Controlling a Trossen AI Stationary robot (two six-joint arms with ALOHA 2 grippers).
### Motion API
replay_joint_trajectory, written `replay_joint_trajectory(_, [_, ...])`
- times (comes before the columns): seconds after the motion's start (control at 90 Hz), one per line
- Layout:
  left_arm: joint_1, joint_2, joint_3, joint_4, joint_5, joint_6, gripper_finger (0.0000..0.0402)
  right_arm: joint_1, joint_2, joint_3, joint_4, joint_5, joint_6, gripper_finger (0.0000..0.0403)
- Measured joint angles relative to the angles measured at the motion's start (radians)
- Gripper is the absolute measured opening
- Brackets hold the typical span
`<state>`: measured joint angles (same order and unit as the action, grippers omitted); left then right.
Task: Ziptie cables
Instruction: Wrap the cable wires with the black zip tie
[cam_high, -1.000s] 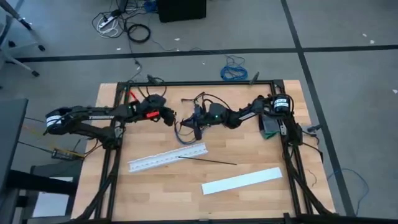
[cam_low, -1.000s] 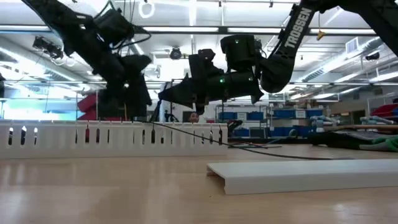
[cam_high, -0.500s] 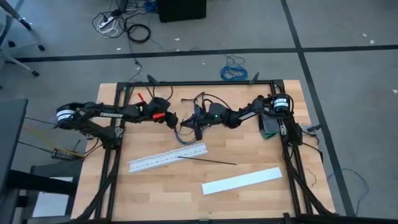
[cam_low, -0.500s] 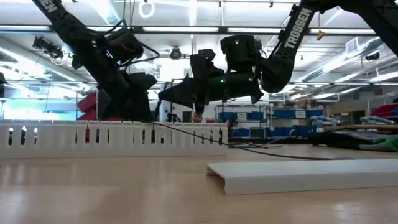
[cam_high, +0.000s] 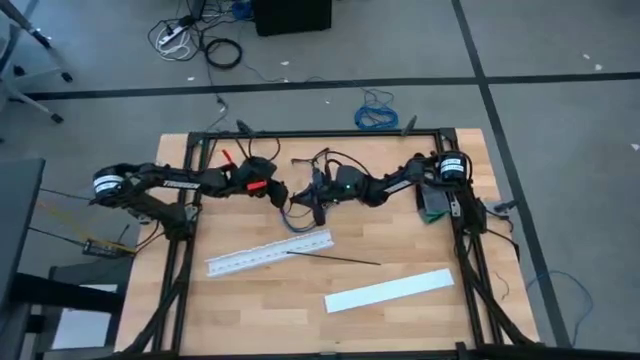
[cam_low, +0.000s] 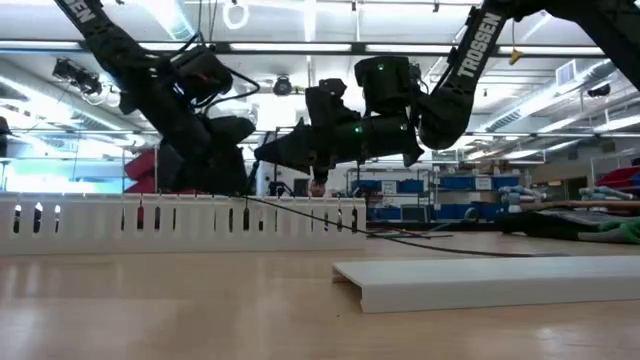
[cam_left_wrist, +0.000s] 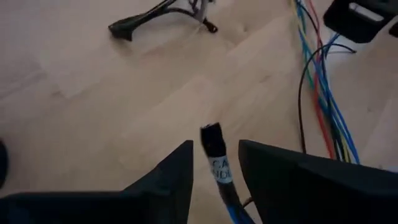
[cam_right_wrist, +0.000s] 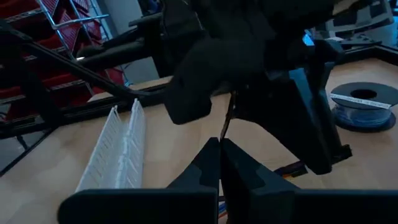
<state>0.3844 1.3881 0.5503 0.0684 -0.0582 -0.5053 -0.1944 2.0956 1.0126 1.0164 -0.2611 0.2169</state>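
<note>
- High view: the left gripper and the right gripper are meeting over the far middle of the pale wood-plank table, inside its black tube frame. The cables, a thin limp bunch of greyish and dark wires, are drooping in a loop between the two grippers, just beyond the white slotted strip. A thin black zip tie is lying straight on the boards beside that strip, and a flat, smooth white cover strip is lying nearer the front. On the grey floor beyond the table a blue coiled cable is resting.
- Low view: both dark, matte arms are hanging above the slotted strip, whose comb-like teeth are standing in a row. The white cover is showing as a shallow channel with a turned-down edge.
- Left wrist view: the left gripper's fingers are standing slightly apart, and a dark cylindrical cable end with a white printed label is sitting between them; I cannot tell whether they are pinching it. Loose blue, red and yellow wires are trailing over the wood.
- Right wrist view: the right gripper's fingers are pressed together, pinching a thin dark strand that is rising from their tips. The slotted strip is lying beyond, and a spool of blue wire is sitting on the table.
</note>
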Motion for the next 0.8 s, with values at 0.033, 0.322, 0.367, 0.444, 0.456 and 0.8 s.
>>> replay_joint_trajectory(0.033, [0.0, 0.001, 0.0, -0.001, 0.0, 0.0, 0.0122, 0.0, 0.0, 0.0, 0.0, 0.0, 0.0, 0.0])
replay_joint_trajectory(0.322, [0.0, 0.001, 0.0, 0.0, 0.024, 0.009, 0.0118, -0.001, 0.0, 0.0, 0.005, 0.0, 0.0, 0.0])
replay_joint_trajectory(0.367, [0.0, 0.001, 0.0, 0.001, 0.023, 0.02, 0.0111, -0.002, 0.0, 0.0, 0.005, 0.0, 0.0, 0.0])
replay_joint_trajectory(0.444, [0.0, 0.001, 0.0, 0.0, 0.022, 0.029, 0.0089, -0.002, 0.0, 0.0, 0.005, 0.0, 0.0, 0.0])
replay_joint_trajectory(0.456, [0.0, 0.001, 0.0, 0.0, 0.022, 0.029, 0.0085, -0.002, 0.0, 0.0, 0.005, 0.0, 0.0, 0.0])
replay_joint_trajectory(0.8, [0.0, 0.001, 0.0, 0.04, 0.009, 0.095, 0.0007, -0.002, 0.0, 0.0, 0.006, 0.001, 0.01, 0.0])
